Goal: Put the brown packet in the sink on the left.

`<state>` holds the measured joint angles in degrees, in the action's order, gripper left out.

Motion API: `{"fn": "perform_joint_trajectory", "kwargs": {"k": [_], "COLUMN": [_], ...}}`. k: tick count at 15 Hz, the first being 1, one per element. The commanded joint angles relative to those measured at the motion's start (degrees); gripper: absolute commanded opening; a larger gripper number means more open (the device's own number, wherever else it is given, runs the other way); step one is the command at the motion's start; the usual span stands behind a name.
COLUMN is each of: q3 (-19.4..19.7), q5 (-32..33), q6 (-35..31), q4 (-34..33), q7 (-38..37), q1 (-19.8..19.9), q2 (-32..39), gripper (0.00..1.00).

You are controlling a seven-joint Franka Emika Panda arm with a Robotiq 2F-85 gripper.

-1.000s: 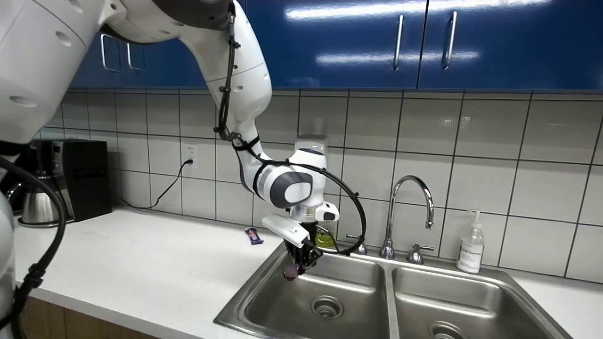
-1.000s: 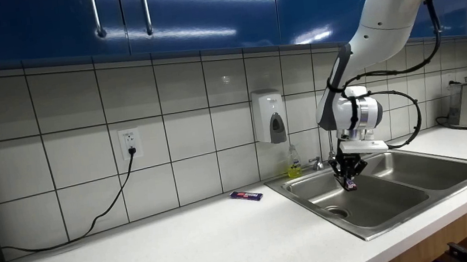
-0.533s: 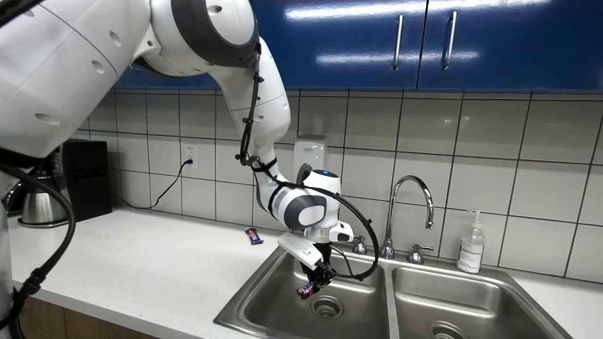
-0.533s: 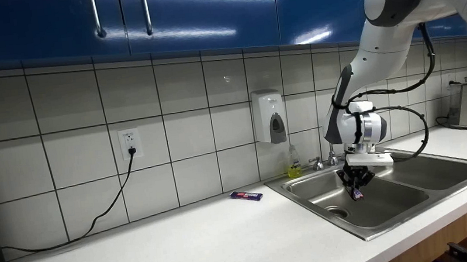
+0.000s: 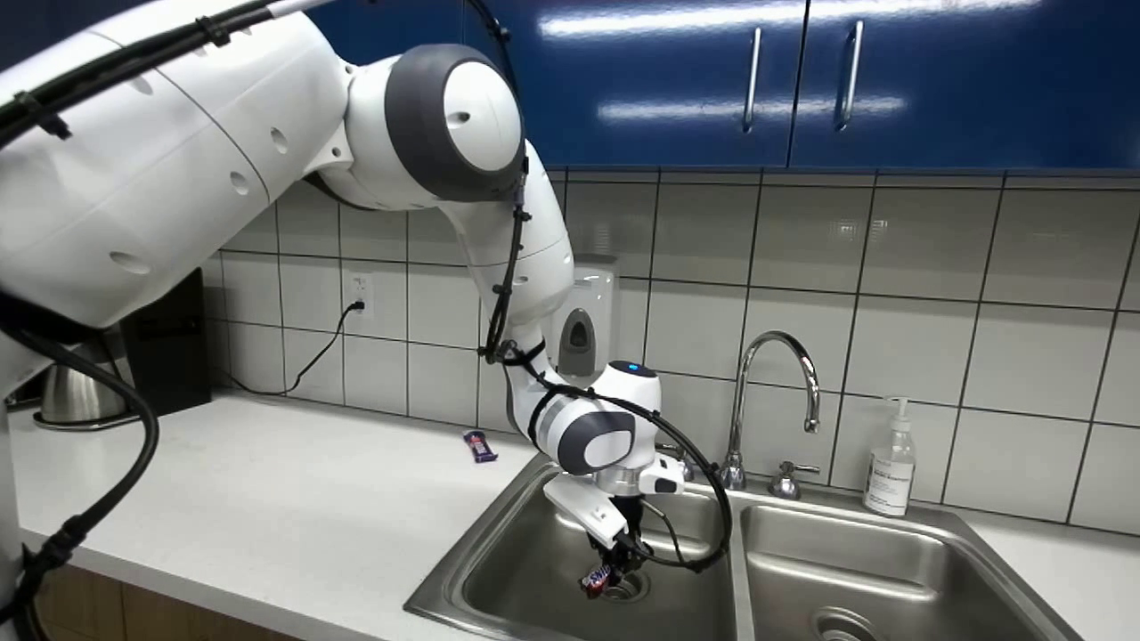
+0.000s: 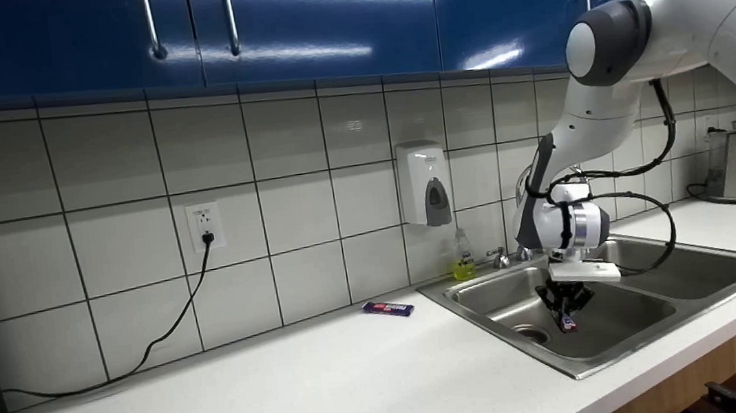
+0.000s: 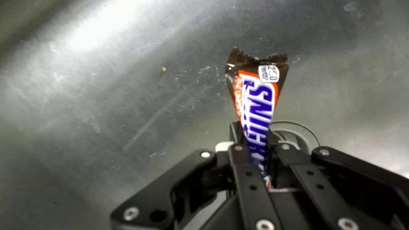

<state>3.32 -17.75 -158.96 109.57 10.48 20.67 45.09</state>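
As your gripper (image 7: 255,135) pinches one end, the packet (image 7: 258,102) juts over the sink (image 5: 517,592), behind the worktop's front edge (image 5: 178,588).

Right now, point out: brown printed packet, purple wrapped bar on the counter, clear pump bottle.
Brown printed packet (image 7: 257,108), in wrist view: lettered front.
Purple wrapped bar (image 6: 388,309), in an exterior view: wrapper's middle.
Clear pump bottle (image 5: 890,476), in an exterior view: front label.

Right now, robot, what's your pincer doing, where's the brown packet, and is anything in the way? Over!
Pincer shut on brown packet. Packet over left sink, not yet released; height unclear. Nothing seen in the way.
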Motion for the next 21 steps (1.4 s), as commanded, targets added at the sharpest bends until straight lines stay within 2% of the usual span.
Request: {"fn": "perform_joint_trajectory", "kwargs": {"k": [1,7,19,20,21], "q3": [-1.5,-1.1,-0.7,-0.6,-0.7], "q5": [0.8,1.5,1.9,1.9,1.9], "q6": [0.0,0.5,0.5,0.5,0.5], "q4": [-4.7,-7.7,-9.2,-9.2,-9.2], "q7": [-1.7,-2.8,-3.3,-3.4,-3.5], "q1": [1.9,1.5,1.2,1.1,1.2], "q2": [4.3,8.2,10.4,10.4,10.4], "gripper": [0.04,0.04,0.04,0.28,0.42]}}
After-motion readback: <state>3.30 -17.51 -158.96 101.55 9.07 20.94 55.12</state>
